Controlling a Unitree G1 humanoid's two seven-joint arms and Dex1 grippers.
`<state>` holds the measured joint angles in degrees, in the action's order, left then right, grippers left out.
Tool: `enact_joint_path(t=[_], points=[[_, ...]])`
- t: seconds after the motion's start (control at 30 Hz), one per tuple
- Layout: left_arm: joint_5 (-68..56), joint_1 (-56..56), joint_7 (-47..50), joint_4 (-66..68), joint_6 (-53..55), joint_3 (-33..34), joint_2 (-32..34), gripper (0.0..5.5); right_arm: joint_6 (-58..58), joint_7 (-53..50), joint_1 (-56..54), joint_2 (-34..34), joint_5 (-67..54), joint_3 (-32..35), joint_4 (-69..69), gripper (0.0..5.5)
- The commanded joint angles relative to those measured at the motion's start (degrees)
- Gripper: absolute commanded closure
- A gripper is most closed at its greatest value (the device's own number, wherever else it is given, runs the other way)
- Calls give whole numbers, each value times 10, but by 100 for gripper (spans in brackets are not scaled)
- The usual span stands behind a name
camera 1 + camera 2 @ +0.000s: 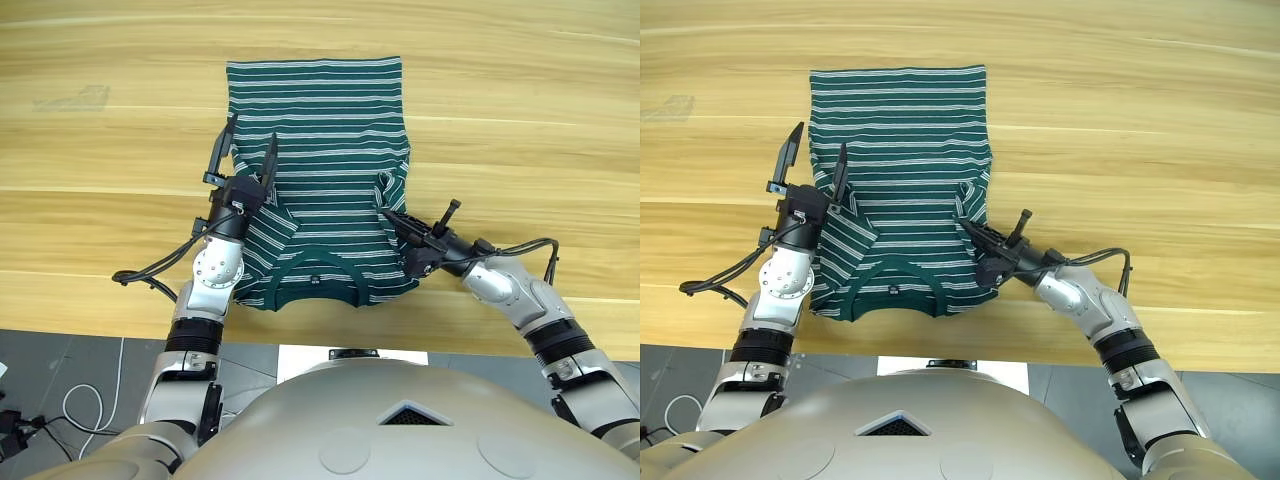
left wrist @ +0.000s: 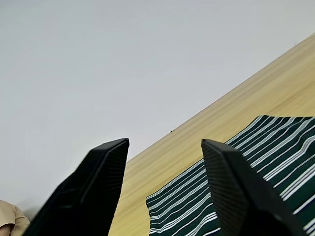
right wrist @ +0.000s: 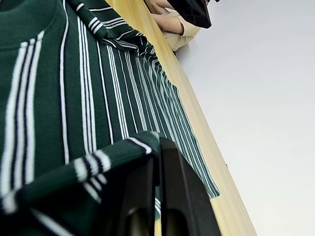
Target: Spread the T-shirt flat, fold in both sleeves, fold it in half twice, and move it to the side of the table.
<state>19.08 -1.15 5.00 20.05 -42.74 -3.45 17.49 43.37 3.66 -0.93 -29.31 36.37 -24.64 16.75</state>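
T-shirt (image 1: 320, 130): dark green with white stripes, on the wooden table (image 1: 520, 120), roughly centred in front of the robot. The collar (image 1: 318, 268) points toward the robot. Both sleeves look turned in, so the outline is a narrow upright rectangle.

Near edge: the collar end sits close to the table's near rim, with a thin strip of bare wood between them.

Left gripper (image 1: 253, 130): over the shirt's left side, pointing away from the robot. Its fingers (image 2: 236, 187) are spread wide and hold nothing. One runs about along the left edge of the cloth, the other is over the stripes. I cannot tell whether it touches the fabric.

Right gripper (image 1: 395, 217): at the shirt's right edge, about midway along its length. In the right wrist view the fingers (image 3: 184, 196) are almost together, with a striped fold of the T-shirt pinched between and draped over them. The cloth at this edge is bunched and raised, not flat.

Far edge: the hem (image 1: 315, 62) is straight and lies flat.

Open room: broad bare wood to the left, to the right and beyond the hem. The right side looks the widest.
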Motion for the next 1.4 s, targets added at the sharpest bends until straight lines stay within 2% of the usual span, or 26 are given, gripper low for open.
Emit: enact_joint_path(t=[0.03,0.2,0.37,0.5,0.73,0.9,0.97,1.07,1.2,1.33,1.4], points=[[6,12,-1,7,-5,-5,3,274,-9,5,-8,-15,28,-7,27,507],[6,13,-3,4,-5,-6,6,274,0,26,-15,-27,14,-11,35,409],[6,17,-7,7,-5,-8,7,274,9,38,-14,-32,12,-16,26,334],[9,18,-25,19,-9,-21,18,274,-2,19,-9,-18,6,-3,10,263],[5,33,-69,77,-51,-28,82,274,0,49,-1,7,-84,11,-60,263],[-125,21,-94,21,-75,51,129,274,-16,13,-11,1,-186,130,-81,263],[-74,-3,-74,29,-59,81,163,274,-18,-3,3,-36,-148,167,-56,263],[77,-62,-17,46,-19,95,233,274,-21,-45,26,-109,-51,191,13,263],[253,-135,15,20,67,62,314,274,-10,-69,30,-168,28,176,53,263],[231,-173,-52,-95,61,30,317,274,39,-40,-2,-180,46,131,46,263],[208,-214,-98,-144,73,36,336,274,66,-5,5,-197,30,114,21,263]])
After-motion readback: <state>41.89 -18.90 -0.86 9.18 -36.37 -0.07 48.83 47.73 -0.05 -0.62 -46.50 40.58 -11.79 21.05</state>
